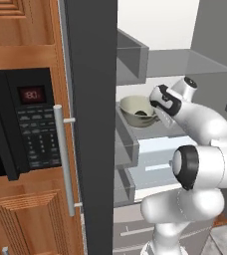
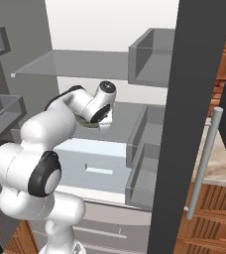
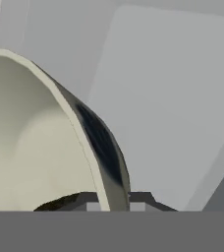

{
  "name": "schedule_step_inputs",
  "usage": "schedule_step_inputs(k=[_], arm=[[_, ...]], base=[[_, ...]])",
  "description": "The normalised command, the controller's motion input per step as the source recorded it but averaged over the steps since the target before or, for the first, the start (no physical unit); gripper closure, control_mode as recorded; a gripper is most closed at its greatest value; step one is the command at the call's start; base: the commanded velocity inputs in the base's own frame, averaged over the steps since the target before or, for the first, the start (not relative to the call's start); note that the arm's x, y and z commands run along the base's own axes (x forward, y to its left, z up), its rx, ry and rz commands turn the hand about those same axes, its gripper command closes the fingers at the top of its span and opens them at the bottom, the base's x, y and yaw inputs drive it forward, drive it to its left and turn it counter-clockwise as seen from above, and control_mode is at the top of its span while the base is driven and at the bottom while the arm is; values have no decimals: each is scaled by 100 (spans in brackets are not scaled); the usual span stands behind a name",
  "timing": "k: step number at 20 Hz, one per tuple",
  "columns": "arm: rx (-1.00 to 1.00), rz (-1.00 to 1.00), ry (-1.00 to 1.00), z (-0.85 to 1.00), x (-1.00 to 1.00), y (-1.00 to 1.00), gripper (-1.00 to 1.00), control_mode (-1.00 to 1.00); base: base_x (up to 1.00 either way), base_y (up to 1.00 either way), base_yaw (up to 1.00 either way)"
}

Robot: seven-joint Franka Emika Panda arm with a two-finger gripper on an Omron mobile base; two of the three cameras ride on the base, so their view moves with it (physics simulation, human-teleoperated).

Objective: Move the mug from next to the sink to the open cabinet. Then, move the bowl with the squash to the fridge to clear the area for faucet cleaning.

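The cream-white bowl (image 1: 134,108) rests on a middle shelf inside the open fridge (image 1: 185,62), with the dark green squash (image 1: 142,113) lying in it. My gripper (image 1: 154,113) reaches in from the right and is shut on the bowl's right rim. From the right base view, the hand (image 2: 101,111) covers most of the bowl (image 2: 87,124). In the hand view the bowl (image 3: 35,142) fills the left side, and its thin rim runs down between my fingertips at the gripper (image 3: 115,205). The mug, sink, open cabinet and faucet are out of view.
The fridge's dark door edge (image 1: 93,124) stands just left of the bowl, with grey door bins (image 1: 131,56) on it. A pale drawer (image 2: 97,166) sits below the shelf. A black microwave (image 1: 21,124) and wooden cabinets with a silver bar handle (image 1: 63,159) are at the left.
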Motion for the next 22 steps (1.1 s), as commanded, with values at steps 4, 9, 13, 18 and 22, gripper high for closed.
schedule_step_inputs(k=[4,9,13,18,22], arm=[[0,-1,4,-46,10,-6,100,-100],[0,-2,0,-13,28,0,100,-100],[0,0,0,0,3,0,-100,-100],[0,-2,-23,3,-68,-4,-100,-100],[0,-5,-40,31,-91,-7,-100,-100]], base=[[0,0,0],[0,0,0],[0,0,0],[0,0,0],[0,0,0]])
